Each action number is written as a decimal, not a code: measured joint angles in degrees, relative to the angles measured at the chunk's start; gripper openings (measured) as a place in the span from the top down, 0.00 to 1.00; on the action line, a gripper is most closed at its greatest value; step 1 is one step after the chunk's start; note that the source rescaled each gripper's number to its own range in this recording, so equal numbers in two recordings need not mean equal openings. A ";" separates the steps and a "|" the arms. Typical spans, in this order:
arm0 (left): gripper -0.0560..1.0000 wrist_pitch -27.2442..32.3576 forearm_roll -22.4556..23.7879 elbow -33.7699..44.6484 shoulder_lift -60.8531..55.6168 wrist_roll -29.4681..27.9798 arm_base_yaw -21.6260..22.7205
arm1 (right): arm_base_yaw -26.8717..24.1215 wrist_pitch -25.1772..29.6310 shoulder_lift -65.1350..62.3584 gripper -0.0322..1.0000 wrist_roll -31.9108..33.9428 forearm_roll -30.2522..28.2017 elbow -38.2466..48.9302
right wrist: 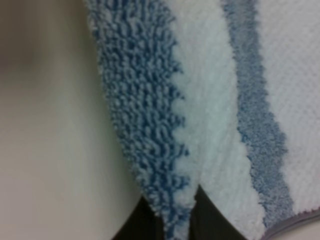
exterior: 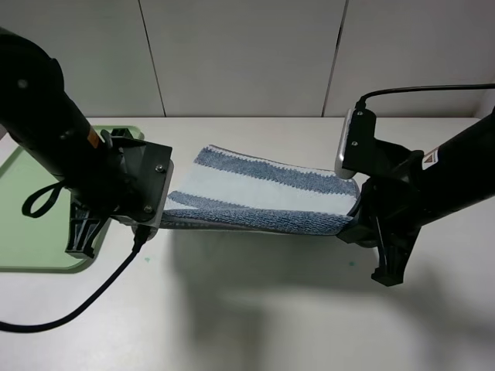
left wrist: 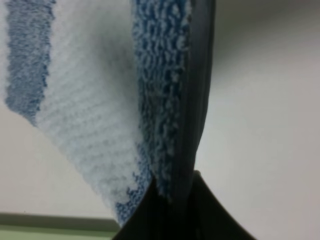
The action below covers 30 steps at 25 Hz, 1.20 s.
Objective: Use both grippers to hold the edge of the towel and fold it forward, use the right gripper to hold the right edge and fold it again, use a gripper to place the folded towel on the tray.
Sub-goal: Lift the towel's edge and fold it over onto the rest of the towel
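A robotics lab is suggested by the bare white table [exterior: 255, 309], blank wall panels [exterior: 240, 54] and cabled arms [exterior: 456, 166].

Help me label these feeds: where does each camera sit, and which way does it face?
Exterior high: above, looking down at table, tray, towel; left arm and right arm show.
Left wrist: on left arm, facing along left gripper shut on towel.
Right wrist: on right arm, facing along right gripper, likewise shut.
Shared: all show the towel.

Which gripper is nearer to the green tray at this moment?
Left. The left gripper holds the towel at its left end, beside the tray; the right gripper holds the far end, across the towel from the tray.
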 joint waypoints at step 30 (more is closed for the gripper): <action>0.95 -2.71 9.10 -1.60 -0.36 -11.53 -2.28 | 0.00 3.63 1.35 0.97 10.04 -8.28 -8.90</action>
